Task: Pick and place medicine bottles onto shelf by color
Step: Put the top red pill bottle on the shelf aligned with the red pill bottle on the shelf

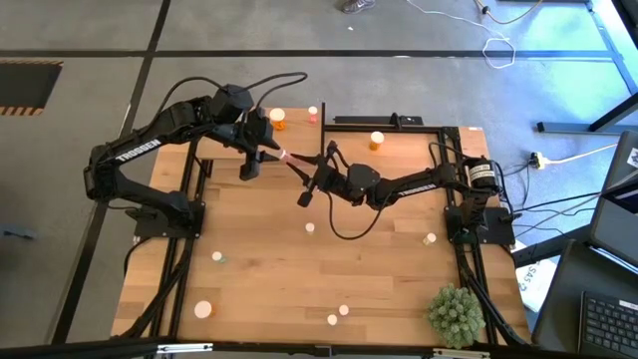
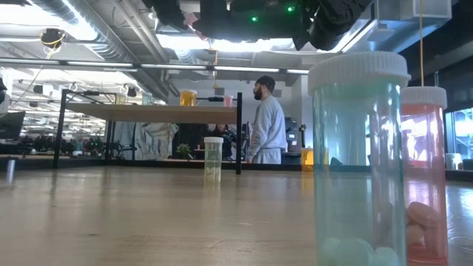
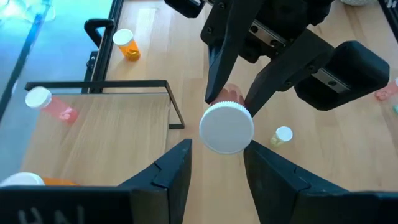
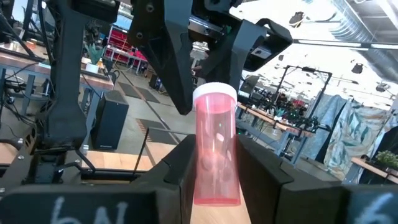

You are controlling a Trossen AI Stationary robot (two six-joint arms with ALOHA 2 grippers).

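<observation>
Two grippers of mine meet above the table's upper middle in the high view, sharing one reddish bottle (image 1: 290,158) of smooth translucent plastic with a ridged white cap. My right gripper (image 4: 208,165) pinches its round body between dark flat fingers, as its wrist view shows. My left gripper (image 3: 217,163) faces the cap end-on in its own view, fingers spread to either side, and I cannot tell whether they touch it. That view shows the shelf (image 3: 106,134), pale wood with thin black posts, at the frame's left. Only the low view shows a person (image 2: 266,122) in grey behind a green bottle (image 2: 213,157).
</observation>
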